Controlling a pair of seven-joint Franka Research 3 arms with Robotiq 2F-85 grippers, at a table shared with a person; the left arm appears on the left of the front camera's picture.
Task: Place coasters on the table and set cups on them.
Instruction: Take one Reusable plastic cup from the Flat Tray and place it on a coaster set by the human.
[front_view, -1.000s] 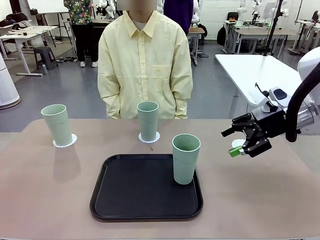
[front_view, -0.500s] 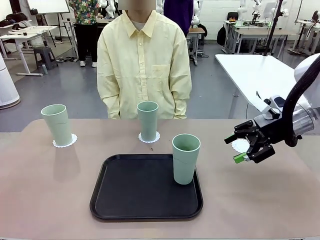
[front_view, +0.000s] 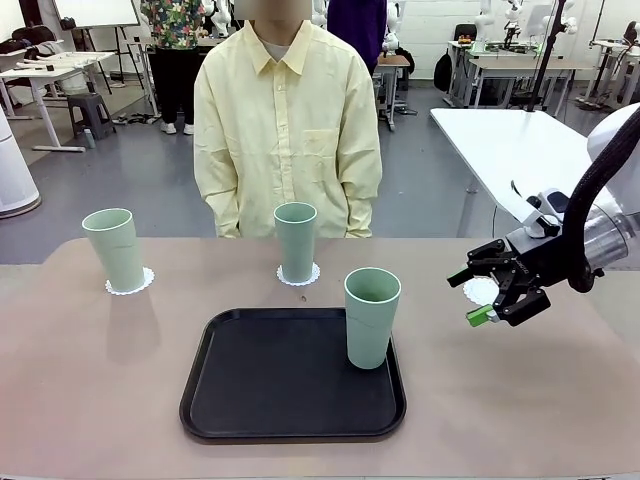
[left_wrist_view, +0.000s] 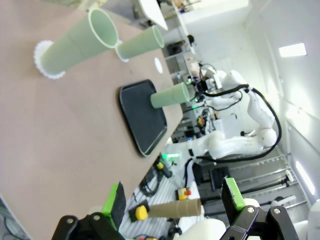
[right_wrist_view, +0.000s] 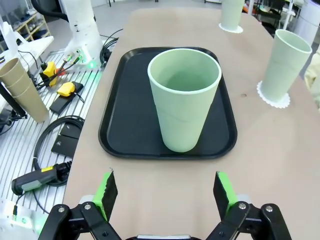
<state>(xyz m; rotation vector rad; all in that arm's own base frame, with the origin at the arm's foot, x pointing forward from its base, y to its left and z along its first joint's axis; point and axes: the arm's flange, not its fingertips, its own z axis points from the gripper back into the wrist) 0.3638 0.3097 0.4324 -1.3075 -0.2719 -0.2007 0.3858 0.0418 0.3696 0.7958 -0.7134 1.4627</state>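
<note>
The third tall pale sage-green plastic tumbler (front_view: 371, 318) is standing on the right part of the black rectangular tray (front_view: 270, 375) near the front edge of the beige desk (front_view: 90, 400). It is well apart from the right gripper (front_view: 466, 298), which is hovering near the desk's right edge with its jaws spread wide, gripping nothing. A bare round white lacy paper coaster (front_view: 483, 289) is lying just behind that gripper. Two more tumblers are standing on coasters along the far edge, one towards the left (front_view: 115, 250) and one at the middle (front_view: 295, 240). The left gripper (left_wrist_view: 173, 197) is also gaping wide and empty, far from all three tumblers
</note>
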